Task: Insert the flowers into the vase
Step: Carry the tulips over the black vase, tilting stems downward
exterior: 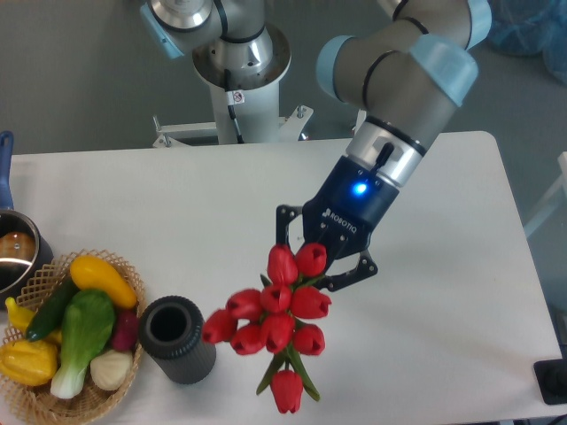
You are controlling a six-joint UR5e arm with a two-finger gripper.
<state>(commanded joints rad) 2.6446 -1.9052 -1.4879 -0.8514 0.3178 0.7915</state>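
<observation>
Gripper [321, 262] is clamping the flowers [270, 323] by their stems, blooms hanging just below it above the table. Down to its left the vase [176, 339] is standing empty; carrying over and inserting are remaining.

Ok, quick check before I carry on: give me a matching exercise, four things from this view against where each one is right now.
Things:
1. flowers
2. vase
3. basket
4. pot

Places:
A. far left edge, partly cut off
B. lower left corner, full of vegetables
C. held in the hand, above the table
D. standing just right of the basket

Pairs: 1-C, 2-D, 3-B, 4-A
</observation>
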